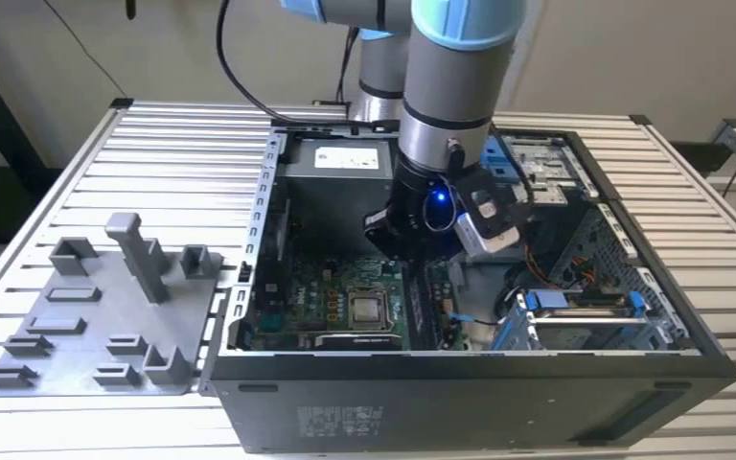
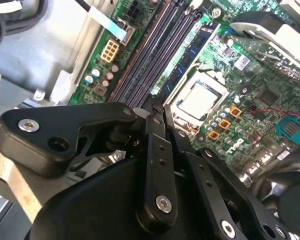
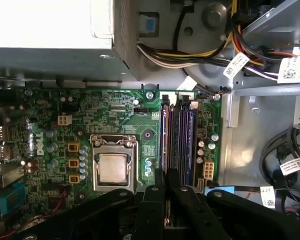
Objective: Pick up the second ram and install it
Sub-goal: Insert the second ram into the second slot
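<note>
Pincer (image 3: 166, 186) over 2nd ram (image 3: 164, 142), mobo slot.

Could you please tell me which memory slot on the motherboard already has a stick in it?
The slot farthest from the processor socket: it holds a green-blue stick; the other slots are bare dark channels.

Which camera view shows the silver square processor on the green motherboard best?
The first wrist view: the silver square processor appears whole, seen from straight above. The second wrist view shows it tilted, beyond the gripper. The exterior view shows it small, inside the computer case.
</note>
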`<state>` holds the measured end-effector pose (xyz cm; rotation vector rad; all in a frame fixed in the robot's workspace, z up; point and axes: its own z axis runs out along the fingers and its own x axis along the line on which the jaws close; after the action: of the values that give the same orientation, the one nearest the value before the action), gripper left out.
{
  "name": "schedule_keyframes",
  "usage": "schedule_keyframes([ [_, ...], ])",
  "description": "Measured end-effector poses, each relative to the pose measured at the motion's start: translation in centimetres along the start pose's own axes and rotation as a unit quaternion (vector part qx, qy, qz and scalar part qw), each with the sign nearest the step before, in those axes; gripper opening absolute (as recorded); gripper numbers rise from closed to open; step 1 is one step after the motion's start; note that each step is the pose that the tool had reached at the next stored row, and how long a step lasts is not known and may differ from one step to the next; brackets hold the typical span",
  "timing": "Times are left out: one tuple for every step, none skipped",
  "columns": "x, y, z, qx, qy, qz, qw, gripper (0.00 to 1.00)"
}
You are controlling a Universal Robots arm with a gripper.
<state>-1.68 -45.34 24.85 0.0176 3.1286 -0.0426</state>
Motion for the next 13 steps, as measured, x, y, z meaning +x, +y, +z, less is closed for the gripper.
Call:
schedule_keyframes([
  [0.00,0.00,0.08,0.0000,0.0001,0.000,1.0000,0.14],
  [0.02,0.00,0.09,0.0001,0.0002,0.000,1.0000,0.14],
  [0.02,0.00,0.09,0.0002,0.0002,0.000,1.0000,0.14],
  [0.03,-0.01,0.09,0.0002,0.0002,0.000,1.0000,0.14],
  [0.04,0.00,0.10,0.0001,0.0002,0.000,1.0000,0.14],
  [0.05,0.00,0.10,0.0001,0.0002,0.000,1.0000,0.14],
  [0.05,0.00,0.11,0.0001,0.0002,0.000,1.0000,0.14],
  [0.05,0.00,0.11,0.0001,0.0002,0.000,1.0000,0.14],
  [0.05,0.00,0.11,0.0001,0.0002,0.000,1.0000,0.14],
  [0.05,0.00,0.11,0.0001,0.0002,0.000,1.0000,0.14],
  [0.05,0.00,0.12,0.0001,0.0002,0.000,1.0000,0.14],
  [0.06,0.01,0.17,-0.0002,0.0001,0.000,1.0000,0.14],
  [0.10,0.01,0.25,-0.0001,0.0001,0.000,1.0000,0.14],
])
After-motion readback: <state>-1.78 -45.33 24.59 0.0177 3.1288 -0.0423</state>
